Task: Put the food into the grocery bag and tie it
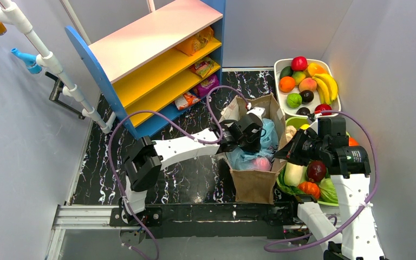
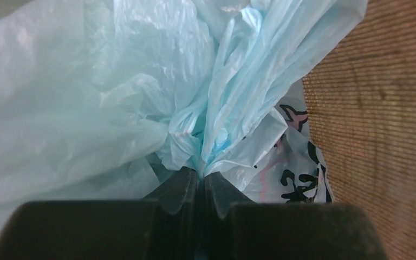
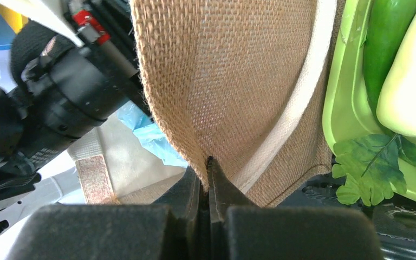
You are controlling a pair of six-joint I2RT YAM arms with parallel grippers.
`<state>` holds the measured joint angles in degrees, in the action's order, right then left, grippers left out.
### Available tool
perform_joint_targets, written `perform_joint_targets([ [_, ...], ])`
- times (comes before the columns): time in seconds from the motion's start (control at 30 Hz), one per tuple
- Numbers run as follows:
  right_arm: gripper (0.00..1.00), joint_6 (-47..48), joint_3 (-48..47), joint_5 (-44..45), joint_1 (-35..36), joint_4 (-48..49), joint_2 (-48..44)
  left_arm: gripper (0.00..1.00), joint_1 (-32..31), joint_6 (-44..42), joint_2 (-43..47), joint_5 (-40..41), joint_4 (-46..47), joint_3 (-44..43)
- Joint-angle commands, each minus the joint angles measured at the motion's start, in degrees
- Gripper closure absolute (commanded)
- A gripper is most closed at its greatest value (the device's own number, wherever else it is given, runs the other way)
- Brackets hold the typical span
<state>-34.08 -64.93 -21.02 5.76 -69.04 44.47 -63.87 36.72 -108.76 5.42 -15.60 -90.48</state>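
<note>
Currently my left gripper pinches the thin light-blue plastic grocery bag, my right gripper the brown burlap sack at its rim; I see no knot, so tying remains.

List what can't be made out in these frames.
- Top view: what is inside the blue bag, covered by the left arm and crumpled plastic.
- Left wrist view: which part of that bag the left gripper pinches; folds fill the frame.
- Top view: lettering on the shelf packets, too small.
</note>
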Motion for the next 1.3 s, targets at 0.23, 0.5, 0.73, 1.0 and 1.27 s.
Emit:
perform_joint_targets([
  [0.23,0.99,1.2,-2.9,-2.6,0.2,-0.5,-1.2,0.68,0.0,-3.1,4.6,-8.1,-6.8,-5.0],
  [0.5,0.99,0.7,0.0,-1.9,0.2,0.4,-2.1,0.11,0.9,-7.8,9.0,-14.3,-21.0,-17.6],
  [0.73,0.99,-0.8,1.2,-2.1,0.2,1.1,-2.4,0.02,1.6,-9.2,15.9,-7.6,-34.5,-23.9],
  [1.0,0.99,-0.5,1.2,-2.3,0.2,1.0,-1.5,0.11,11.6,-6.1,29.6,-2.0,-38.7,-12.3],
  [1.27,0.99,0.3,0.9,-4.9,0.1,0.3,0.1,0.22,16.4,-0.6,35.5,-3.0,-28.2,3.2],
])
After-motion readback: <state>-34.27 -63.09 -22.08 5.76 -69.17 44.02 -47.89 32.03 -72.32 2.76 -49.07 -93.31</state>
